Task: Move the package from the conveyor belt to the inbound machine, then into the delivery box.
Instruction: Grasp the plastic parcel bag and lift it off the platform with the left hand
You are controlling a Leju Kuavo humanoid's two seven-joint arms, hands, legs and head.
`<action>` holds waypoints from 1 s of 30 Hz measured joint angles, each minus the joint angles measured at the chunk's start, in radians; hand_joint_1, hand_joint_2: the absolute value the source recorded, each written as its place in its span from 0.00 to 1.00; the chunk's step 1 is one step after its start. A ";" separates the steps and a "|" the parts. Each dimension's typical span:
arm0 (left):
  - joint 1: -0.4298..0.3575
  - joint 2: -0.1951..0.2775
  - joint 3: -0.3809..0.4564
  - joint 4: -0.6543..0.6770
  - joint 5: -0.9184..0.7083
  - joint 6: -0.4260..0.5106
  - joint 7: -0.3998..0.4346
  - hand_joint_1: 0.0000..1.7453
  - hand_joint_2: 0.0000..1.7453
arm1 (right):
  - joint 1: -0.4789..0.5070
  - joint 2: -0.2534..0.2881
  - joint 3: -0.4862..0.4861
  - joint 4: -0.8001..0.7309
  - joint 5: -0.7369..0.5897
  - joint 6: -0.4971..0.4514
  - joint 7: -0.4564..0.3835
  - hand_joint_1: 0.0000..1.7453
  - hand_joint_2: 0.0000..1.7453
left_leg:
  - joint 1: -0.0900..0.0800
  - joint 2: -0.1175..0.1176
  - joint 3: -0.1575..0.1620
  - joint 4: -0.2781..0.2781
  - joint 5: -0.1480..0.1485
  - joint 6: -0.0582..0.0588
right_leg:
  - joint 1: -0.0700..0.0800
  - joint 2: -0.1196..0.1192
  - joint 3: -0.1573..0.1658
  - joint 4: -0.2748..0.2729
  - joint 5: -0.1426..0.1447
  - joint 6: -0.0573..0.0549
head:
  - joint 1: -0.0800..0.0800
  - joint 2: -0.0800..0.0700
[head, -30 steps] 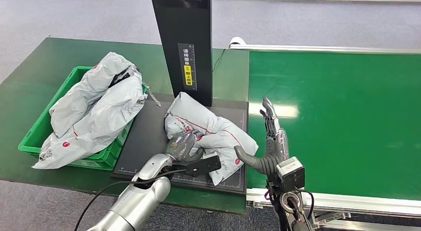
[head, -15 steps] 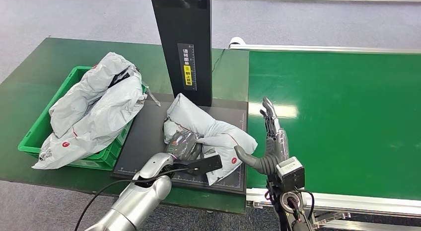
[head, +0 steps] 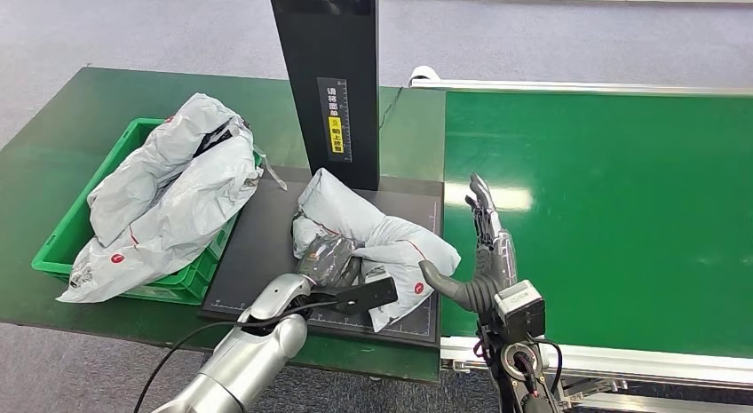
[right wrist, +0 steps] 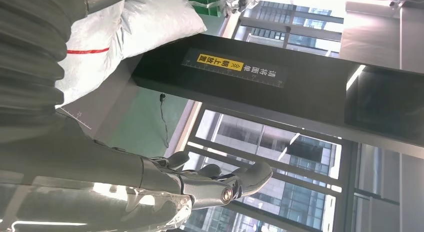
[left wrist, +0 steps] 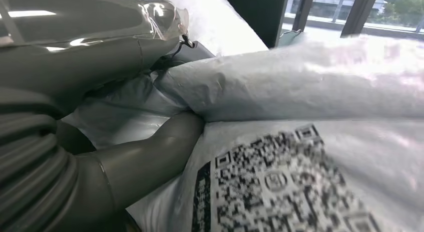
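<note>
— Going left to right, what do we count?

— One green delivery box toward the table's left edge, heaped with grey mailer bags; we make out two or three, and cannot separate them surely. Then one inbound machine: a black scan plate with a black column. Then one conveyor belt, nothing on it.

— And our package?

— One grey poly mailer package, lying across the plate's middle and right side. Our left hand grips its left side, fingers pressed into the folds, beside the QR label.

— How will it handle?

— We judge it light, soft and saggy, with a slick film. A pinch on loose film could slip, so we would take hold where the bag is bunched and full, gathering a fold.

— The right hand?

— Upright at the belt's near left edge, fingers spread, holding nothing.
</note>
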 joint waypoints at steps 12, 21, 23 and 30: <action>0.135 0.041 0.066 -0.289 0.376 0.418 -0.466 1.00 1.00 | 0.028 -0.007 -0.007 -0.023 -0.017 -0.010 0.000 0.00 1.00 | 0.000 0.001 -0.005 0.000 0.000 0.000 | 0.000 0.000 -0.005 0.000 0.000 0.000 | 0.000 0.000; 0.238 0.087 0.144 -0.658 0.419 0.590 -0.601 1.00 1.00 | 0.019 -0.014 -0.009 -0.023 -0.036 -0.021 0.000 0.00 1.00 | 0.000 0.000 -0.005 0.000 0.000 0.000 | 0.000 0.000 -0.005 0.000 -0.001 0.000 | 0.000 0.000; 0.255 0.087 0.164 -0.709 0.413 0.591 -0.616 1.00 1.00 | 0.019 -0.014 -0.009 -0.023 -0.037 -0.021 0.000 0.00 1.00 | 0.000 0.000 -0.005 0.000 0.000 0.000 | 0.000 0.000 -0.005 0.000 -0.001 0.000 | 0.000 0.000; 0.302 0.056 0.260 -0.968 0.306 0.591 -0.623 1.00 1.00 | 0.013 -0.014 -0.008 -0.022 -0.039 -0.020 0.000 0.00 1.00 | 0.000 0.001 -0.006 0.000 0.000 0.000 | 0.000 0.001 -0.006 0.000 -0.001 0.000 | 0.000 0.000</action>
